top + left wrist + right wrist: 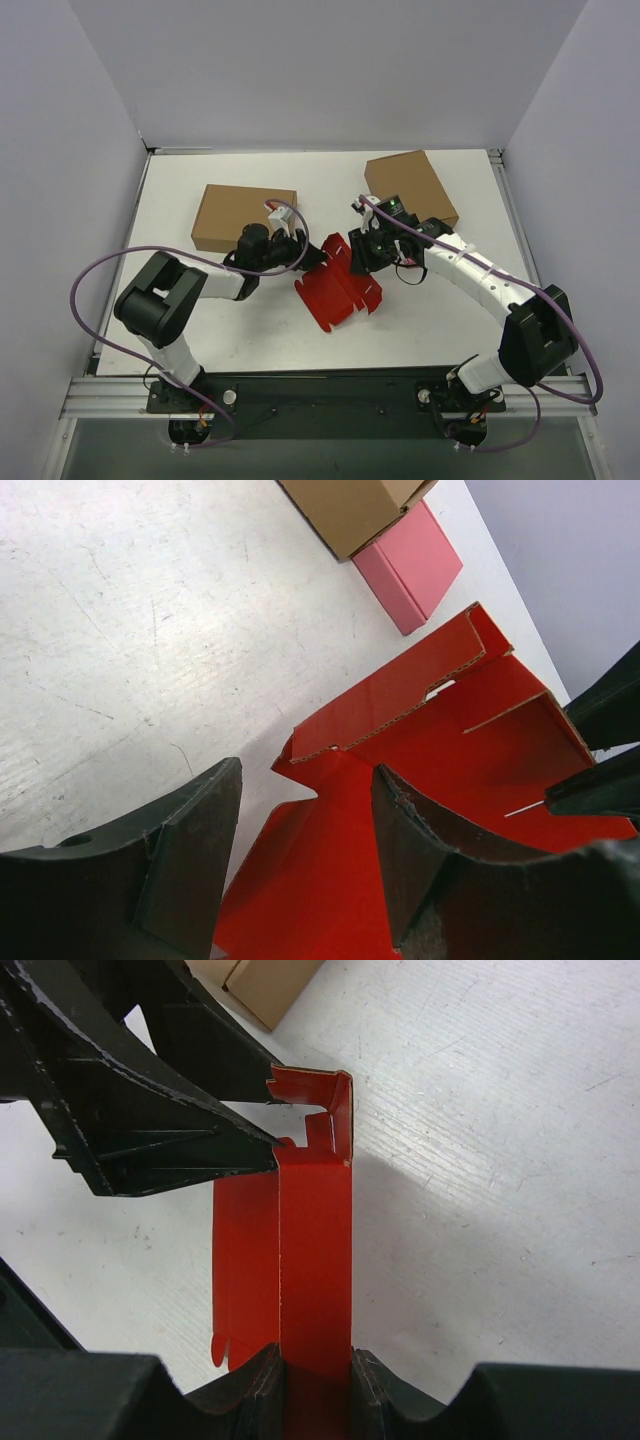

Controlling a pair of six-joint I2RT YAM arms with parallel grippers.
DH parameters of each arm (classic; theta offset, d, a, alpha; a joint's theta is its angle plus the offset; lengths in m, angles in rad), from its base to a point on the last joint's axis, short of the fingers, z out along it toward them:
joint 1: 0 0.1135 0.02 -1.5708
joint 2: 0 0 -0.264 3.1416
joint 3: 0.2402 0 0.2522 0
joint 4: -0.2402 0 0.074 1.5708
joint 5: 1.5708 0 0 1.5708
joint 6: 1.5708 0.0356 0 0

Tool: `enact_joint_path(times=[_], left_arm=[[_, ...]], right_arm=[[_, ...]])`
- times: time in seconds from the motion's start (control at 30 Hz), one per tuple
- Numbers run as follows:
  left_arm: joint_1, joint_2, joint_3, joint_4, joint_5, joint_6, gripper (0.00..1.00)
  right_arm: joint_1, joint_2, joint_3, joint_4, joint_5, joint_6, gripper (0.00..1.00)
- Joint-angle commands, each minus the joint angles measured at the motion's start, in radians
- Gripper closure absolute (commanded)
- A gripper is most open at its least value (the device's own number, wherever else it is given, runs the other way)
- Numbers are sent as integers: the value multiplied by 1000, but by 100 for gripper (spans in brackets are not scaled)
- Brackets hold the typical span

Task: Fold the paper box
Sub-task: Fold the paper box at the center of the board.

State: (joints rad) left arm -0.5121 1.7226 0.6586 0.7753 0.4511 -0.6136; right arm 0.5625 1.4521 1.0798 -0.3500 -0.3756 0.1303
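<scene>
The paper box [338, 285] is a bright red die-cut sheet, partly folded, lying mid-table between both arms. My right gripper [315, 1385] is shut on a narrow upright wall of the paper box [315, 1250], which is clamped between both pads. From the top view, the right gripper [362, 250] sits at the sheet's far right edge. My left gripper [305, 255] is at its far left edge. In the left wrist view the left gripper [305, 855] stands open, astride a red flap [320, 880]; its left finger [190, 860] is clear of the card.
A brown box [245, 217] lies behind the left gripper and another brown box [410, 187] behind the right one. A small pink box [410, 565] sits beside a brown box [350, 510]. The left arm's black fingers [150, 1110] reach in close to the held wall.
</scene>
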Motion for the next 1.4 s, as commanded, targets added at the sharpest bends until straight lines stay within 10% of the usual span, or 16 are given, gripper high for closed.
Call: enact_joint_path(times=[0.0,1.37], left_arm=[[-16,15,38,26,-32,38,36],[-134,-61,-65,61,-57,11,44]], right_arm=[[-6,-7,14,-7,-28,5,92],[69,68,-32,9,150,-122,93]])
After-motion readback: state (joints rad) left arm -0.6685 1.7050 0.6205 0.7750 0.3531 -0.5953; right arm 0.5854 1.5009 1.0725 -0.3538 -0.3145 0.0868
